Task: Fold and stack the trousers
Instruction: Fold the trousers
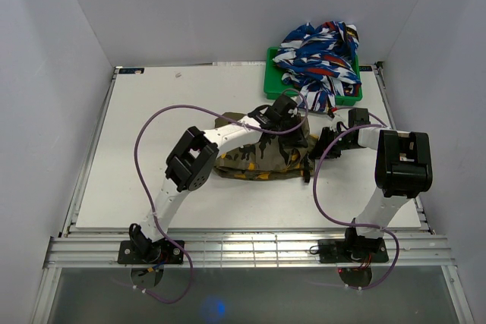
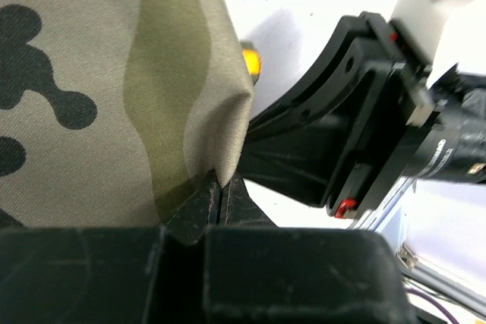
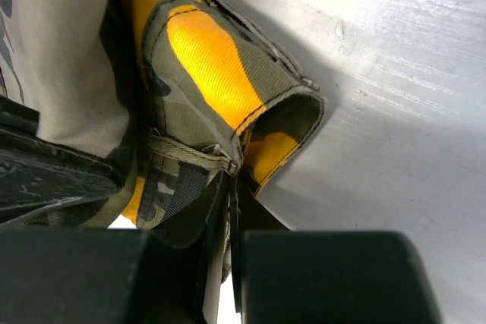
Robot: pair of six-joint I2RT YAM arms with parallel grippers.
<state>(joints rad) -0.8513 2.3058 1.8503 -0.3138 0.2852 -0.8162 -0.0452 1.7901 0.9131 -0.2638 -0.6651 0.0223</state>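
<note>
the trousers [image 1: 254,163] are lying bunched just in front of the green bin [image 1: 271,81]. with the left gripper [image 2: 216,191] we are clamping one fold of them, and with the right gripper [image 3: 230,176] a hem.

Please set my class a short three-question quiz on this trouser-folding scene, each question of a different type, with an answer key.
1. True or false: the left gripper is shut on an edge of the camouflage trousers.
2. Where on the table does the green bin of blue, white and red cloth sit? A: near left corner. B: far right corner. C: centre.
3. Fill the gap: the fold pinched by the right gripper shows a bright ___ patch.
Key: 1 true; 2 B; 3 orange-yellow.
</note>
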